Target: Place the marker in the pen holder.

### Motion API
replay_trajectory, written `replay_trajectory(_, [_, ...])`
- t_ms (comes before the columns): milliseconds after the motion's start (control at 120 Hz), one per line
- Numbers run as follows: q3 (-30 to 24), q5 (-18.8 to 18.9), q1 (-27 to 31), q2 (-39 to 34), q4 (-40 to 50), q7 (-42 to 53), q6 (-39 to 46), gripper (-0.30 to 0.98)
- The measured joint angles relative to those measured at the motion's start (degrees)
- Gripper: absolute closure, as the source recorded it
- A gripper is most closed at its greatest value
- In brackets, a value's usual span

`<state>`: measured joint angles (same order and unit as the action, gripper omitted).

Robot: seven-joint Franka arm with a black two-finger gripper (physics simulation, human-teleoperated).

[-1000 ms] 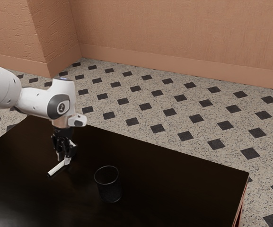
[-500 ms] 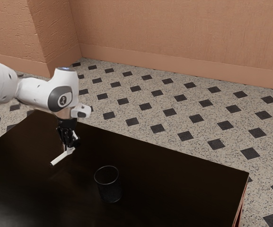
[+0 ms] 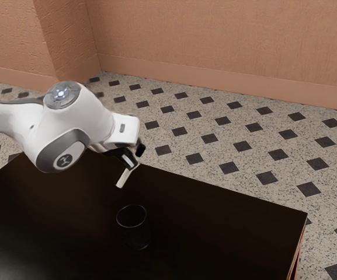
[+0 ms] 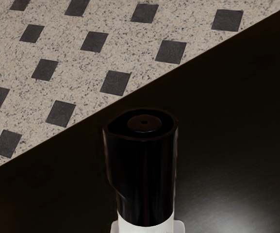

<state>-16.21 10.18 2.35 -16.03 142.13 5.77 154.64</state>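
Marker (image 3: 124,177) swung toward the exterior view's right; clamped in gripper (image 3: 135,164), long axis slanting down from it, near far edge of table (image 3: 238,233). Holder (image 3: 134,234) stands farther in from that edge; marker probably wants uprighting.

The arm (image 3: 28,125) came in from the exterior view's left, its rounded wrist (image 3: 72,131) bent and its hand (image 3: 123,129) tipped over at a slant. The black claw (image 3: 134,164) was raised, angled downward and toward the exterior view's right, its two fingers closed in a grip.
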Motion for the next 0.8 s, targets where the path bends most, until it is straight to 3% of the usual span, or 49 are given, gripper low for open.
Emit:
replay_trajectory(192, [-5.48, -0.33, 0.61, -4.35, 6.17, -10.37, 3.35, 0.79])
replay_trajectory(675, [-7.59, -0.59, 4.28, -1.84, 8.36, -26.40, 5.22, 0.79])
replay_trajectory(800, [-8.08, -0.94, 4.32, -1.67, 8.23, -28.44, 4.55, 0.53])
